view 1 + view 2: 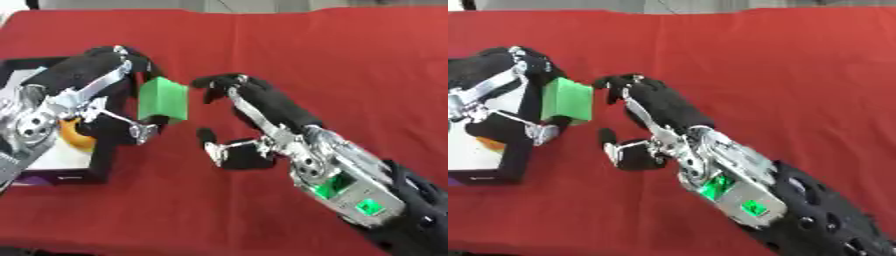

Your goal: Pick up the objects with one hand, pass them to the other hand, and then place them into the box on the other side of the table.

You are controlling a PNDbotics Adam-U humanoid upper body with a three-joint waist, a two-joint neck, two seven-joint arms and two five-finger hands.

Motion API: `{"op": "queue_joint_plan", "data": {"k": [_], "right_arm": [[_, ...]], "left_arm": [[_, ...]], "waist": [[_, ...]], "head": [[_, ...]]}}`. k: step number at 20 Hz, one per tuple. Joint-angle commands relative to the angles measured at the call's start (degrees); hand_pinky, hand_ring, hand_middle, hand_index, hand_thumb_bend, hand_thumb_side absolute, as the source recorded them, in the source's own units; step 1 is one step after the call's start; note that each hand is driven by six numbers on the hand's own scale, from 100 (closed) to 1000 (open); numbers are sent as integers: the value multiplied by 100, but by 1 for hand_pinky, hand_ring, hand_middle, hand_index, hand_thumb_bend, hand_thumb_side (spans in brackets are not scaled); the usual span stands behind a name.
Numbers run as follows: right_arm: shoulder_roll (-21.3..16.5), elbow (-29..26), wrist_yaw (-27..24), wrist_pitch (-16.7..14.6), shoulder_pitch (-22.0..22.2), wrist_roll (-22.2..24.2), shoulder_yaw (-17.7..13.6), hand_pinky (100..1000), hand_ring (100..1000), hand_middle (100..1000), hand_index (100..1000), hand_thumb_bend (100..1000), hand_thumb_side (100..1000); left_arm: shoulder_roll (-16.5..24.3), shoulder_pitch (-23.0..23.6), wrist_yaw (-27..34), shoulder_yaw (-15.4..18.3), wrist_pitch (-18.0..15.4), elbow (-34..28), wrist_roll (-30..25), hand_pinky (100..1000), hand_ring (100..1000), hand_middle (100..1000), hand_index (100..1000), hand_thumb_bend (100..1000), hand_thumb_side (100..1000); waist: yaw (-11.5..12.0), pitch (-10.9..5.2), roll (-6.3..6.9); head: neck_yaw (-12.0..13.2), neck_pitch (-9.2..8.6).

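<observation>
- Our left hand (92, 97) has the green block (164, 101) pinched between its upper fingers and thumb, holding it in the air above the red table (332, 60), just right of the box (52, 172).
- Our right hand (254, 125) sits just beside the block, fingers spread and relaxed, thumb low; it holds nothing. Its fingertips (206, 82) are close to the block's right face, but we see a narrow gap between them.
- We judge the handover as good as done: the block is in the left hand and the right hand is free of it.
- The box lies on our left, partly under the left arm. Inside we make out an orange thing (74, 135) on the pale floor, so at least one item looks already placed.
- What is left, as we read it: carry the block leftward over the box and let it go there.
</observation>
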Motion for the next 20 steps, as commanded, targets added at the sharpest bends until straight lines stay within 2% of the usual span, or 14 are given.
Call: {"op": "queue_joint_plan", "data": {"k": [1,7,9,15,20], "right_arm": [[-124,-121,48,-4,-55,-42,-43,829,800,680,885,155,100],[-185,-121,38,-3,-36,-191,-89,825,799,677,881,134,100],[-203,-121,18,27,-28,-321,-132,822,797,673,879,103,100],[-263,-121,-354,145,14,-887,-213,823,800,676,890,100,100],[-307,-121,-788,217,41,-1347,-240,828,816,694,882,100,355]], "left_arm": [[296,19,-30,129,-24,-32,80,706,496,221,248,100,191],[531,276,117,378,13,-188,308,709,493,219,246,100,218],[628,407,252,574,80,-320,454,711,490,217,244,100,245],[876,817,779,1289,374,-658,1053,717,483,211,239,100,322],[1007,1089,1009,1647,534,-572,1465,718,483,212,241,100,331]], "waist": [[-4,-109,6],[-13,-120,-8],[-12,-120,-14],[14,-109,-31],[33,-105,-51]], "head": [[37,-71],[87,-82],[88,-83],[127,-81],[215,-104]]}}
